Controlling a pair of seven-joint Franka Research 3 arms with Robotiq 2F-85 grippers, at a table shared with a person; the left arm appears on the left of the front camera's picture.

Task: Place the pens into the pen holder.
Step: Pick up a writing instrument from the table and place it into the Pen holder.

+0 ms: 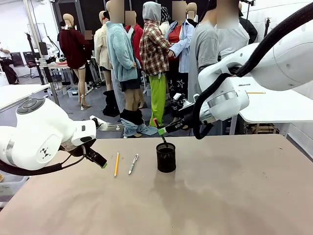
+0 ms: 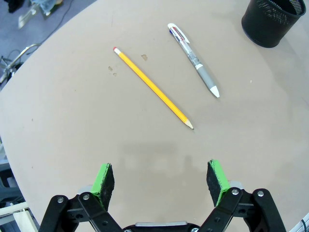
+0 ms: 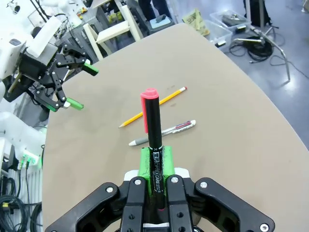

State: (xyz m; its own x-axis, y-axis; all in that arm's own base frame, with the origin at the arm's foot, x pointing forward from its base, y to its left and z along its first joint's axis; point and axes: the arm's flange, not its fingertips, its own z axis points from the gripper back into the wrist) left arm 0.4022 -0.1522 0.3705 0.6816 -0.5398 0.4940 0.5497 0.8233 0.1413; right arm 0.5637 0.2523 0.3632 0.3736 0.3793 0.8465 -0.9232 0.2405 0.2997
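A: Where is the dark pen (image 3: 153,125) in relation to the pen holder (image 1: 166,157)?

B: Just above its mouth. The right gripper (image 1: 161,131) is clamped on the barrel, with the red end up and the lower tip slanting down toward the rim.

A: And the others?

B: The yellow pencil (image 2: 153,89) and silver pen (image 2: 194,60) lie flat, side by side, just left of the pen holder. The left gripper (image 2: 161,181) hangs farther left, fingers spread wide and empty, and it looks like the nearer arm for those two.
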